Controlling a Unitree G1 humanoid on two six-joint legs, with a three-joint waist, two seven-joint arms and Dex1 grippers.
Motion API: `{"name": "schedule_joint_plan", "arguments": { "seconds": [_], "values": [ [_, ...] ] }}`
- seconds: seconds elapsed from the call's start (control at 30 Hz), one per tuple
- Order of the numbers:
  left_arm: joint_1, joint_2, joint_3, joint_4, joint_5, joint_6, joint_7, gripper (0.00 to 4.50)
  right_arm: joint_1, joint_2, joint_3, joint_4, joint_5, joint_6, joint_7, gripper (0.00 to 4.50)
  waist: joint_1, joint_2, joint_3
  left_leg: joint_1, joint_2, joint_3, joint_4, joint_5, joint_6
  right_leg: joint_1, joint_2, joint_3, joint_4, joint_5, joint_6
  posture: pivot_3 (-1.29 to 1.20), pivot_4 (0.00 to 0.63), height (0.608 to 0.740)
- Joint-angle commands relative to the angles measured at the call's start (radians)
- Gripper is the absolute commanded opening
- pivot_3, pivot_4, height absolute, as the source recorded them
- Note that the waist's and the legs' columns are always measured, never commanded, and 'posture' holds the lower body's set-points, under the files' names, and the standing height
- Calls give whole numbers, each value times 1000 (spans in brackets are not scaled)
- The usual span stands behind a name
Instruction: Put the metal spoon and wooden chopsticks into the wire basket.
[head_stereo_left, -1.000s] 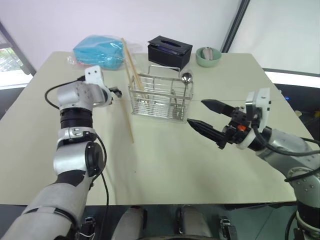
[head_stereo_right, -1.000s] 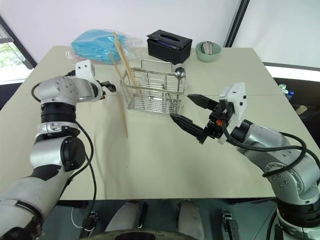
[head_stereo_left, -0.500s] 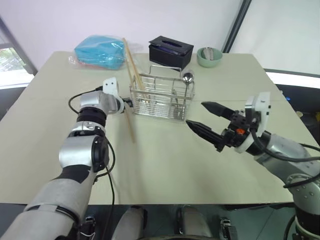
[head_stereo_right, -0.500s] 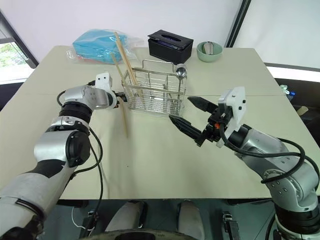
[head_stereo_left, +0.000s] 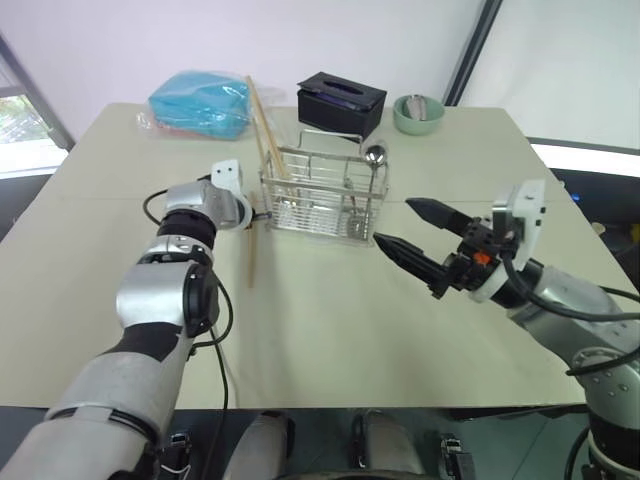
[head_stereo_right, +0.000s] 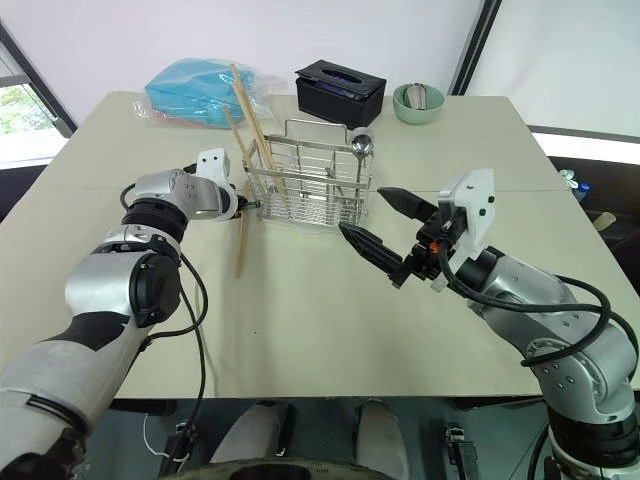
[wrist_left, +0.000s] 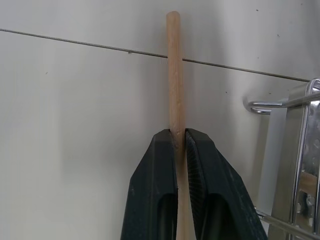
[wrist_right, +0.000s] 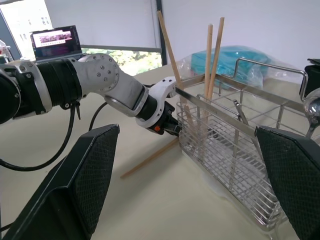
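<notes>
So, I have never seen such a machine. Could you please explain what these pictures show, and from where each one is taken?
This is a humanoid robot with two arms, each ending in a gripper of two black fingers. Two pictures come from cameras in its head, looking down over a table. The other two come from cameras on its wrists.

On the table stands a wire basket with chopsticks and a spoon in it. Behind it are a black tissue box, a green bowl and a blue bag.

The left gripper is shut on one wooden chopstick lying beside the basket. The right gripper is open and holds nothing.
</notes>
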Motion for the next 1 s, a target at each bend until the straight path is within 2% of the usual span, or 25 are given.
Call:
{"name": "schedule_joint_plan", "arguments": {
  "seconds": [0.03,0.2,0.3,0.47,0.53,0.67,0.8,1.0],
  "values": [
    [-15,38,23,-9,-2,-6,24,69,-22,7,-19,-10,15,-16,3,4500,-1,0,0,0,0,0,0,0,0,0,0,0,0,0,0,0,150,657],
    [14,91,32,-20,5,-27,51,69,-26,0,-23,0,14,-13,14,4500,-7,0,0,0,1,1,-1,0,0,-2,1,0,1,0,0,0,150,657],
    [30,155,35,-36,14,-67,69,69,-37,-13,-27,7,18,-6,24,4500,-6,0,0,0,1,1,-1,0,0,-2,1,0,1,0,0,0,150,657],
    [8,209,96,-86,-35,-152,73,69,-45,-31,-38,20,23,0,42,4500,0,0,0,0,1,1,-1,0,0,-3,1,0,1,0,0,0,150,657],
    [-48,201,154,-160,-91,-273,36,69,-48,-36,-38,25,23,2,48,4500,9,-1,0,-1,1,0,0,0,0,-4,0,0,1,0,0,0,150,657],
    [-147,170,191,-308,-166,-467,-95,69,-50,-37,-35,21,26,8,51,4500,27,-4,1,-4,1,0,2,0,0,-3,0,0,-1,2,-1,0,150,657],
    [-221,123,216,-410,-264,-522,-210,69,-46,-35,-37,17,26,11,52,4500,24,-1,-1,-4,0,2,2,0,0,-3,-2,0,-3,2,0,0,150,657],
    [-181,43,99,-509,-238,-510,-321,69,-33,-27,-40,-6,28,10,20,4500,23,1,-2,-1,1,3,1,0,1,-1,0,0,-2,2,0,0,150,657]
  ]
}}
